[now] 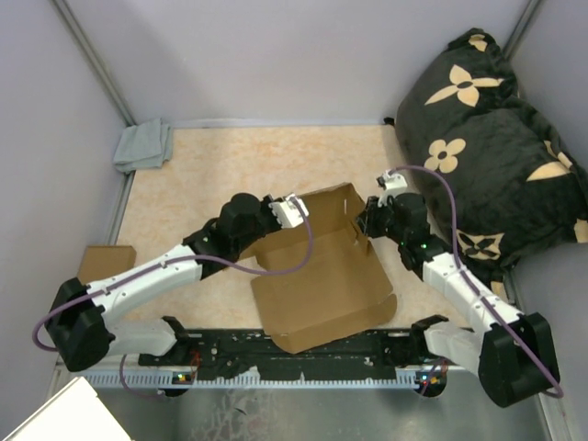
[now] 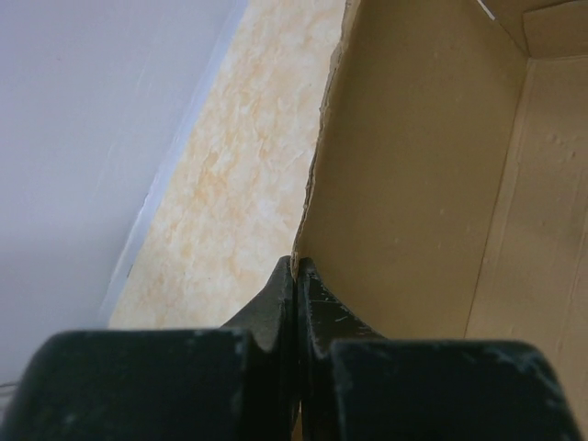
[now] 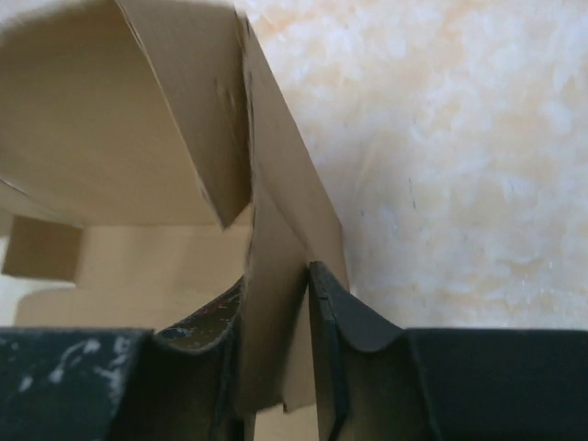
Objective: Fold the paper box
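1. Beige mottled tabletop (image 1: 202, 165) between pale grey walls. Grey cloth (image 1: 144, 145) in the upper left corner, black flowered cushion (image 1: 487, 156) at upper right, smaller cardboard piece (image 1: 103, 262) at the left edge, well apart from the work.
2. Paper box (image 1: 322, 285) at the centre of the overhead view: base flat, wide lid panel spread toward the lower edge, rear and right walls partly raised.
3. Left gripper (image 2: 296, 268) pressed together, pinching the top edge of an upright box wall, just left of centre overhead.
4. Right gripper (image 3: 277, 280) astride an upright side panel at the box's upper right corner, fingers (image 3: 344, 312) on either side of it. Whether they grip it, and how firmly, hard to judge.
5. Step in hand, by judgement: standing the walls square and tucking the curled corner flap inside.
6. To do it well:
   - Keep the left pinch steady as an anchor.
   - Swing the right-hand panel along its crease, never across it.
   - Move slowly, for a bend at the score and not mid-panel.
   - Avoid dragging the base over the table.
7. Hidden or unclear:
   - Fingertips of both grippers masked by arms and card overhead.
   - Outer face of the pinched wall unseen from the left wrist.
   - Curled flap cut off at the upper left of the right wrist view, attachment impossible to tell.
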`<state>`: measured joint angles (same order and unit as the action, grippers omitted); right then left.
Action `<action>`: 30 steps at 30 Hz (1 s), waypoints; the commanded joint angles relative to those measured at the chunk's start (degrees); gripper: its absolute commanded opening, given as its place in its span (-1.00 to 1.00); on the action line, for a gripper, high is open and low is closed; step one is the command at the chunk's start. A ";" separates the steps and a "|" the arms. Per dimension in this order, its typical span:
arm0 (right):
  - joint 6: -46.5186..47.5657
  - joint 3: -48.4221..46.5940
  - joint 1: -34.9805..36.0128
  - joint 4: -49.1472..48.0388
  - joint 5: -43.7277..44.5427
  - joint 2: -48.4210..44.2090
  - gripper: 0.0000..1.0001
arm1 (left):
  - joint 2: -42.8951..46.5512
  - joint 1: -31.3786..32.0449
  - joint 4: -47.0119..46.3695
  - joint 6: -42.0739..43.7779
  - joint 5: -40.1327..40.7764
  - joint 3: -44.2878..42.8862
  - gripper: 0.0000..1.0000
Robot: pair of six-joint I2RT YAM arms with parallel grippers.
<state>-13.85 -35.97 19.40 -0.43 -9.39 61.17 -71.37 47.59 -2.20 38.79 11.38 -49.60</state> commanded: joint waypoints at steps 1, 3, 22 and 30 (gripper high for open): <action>-1.78 4.56 0.47 -0.06 -0.69 -3.79 -0.37 | 1.33 3.33 -3.81 1.83 7.46 2.03 -1.00; -2.00 6.02 0.47 0.33 -1.40 -4.91 -0.14 | 0.68 5.35 -3.68 3.51 10.77 3.31 -1.00; -3.04 4.79 -1.28 4.11 7.40 -23.51 0.35 | 1.33 15.97 -17.20 16.45 29.56 14.67 -1.00; -5.41 -1.02 -5.89 4.09 21.17 -14.95 0.38 | 8.05 16.03 -24.75 22.93 28.16 17.29 -1.00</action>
<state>-17.28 -32.82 16.03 5.69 2.87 41.08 -67.53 63.29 -18.94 56.21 39.44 -34.09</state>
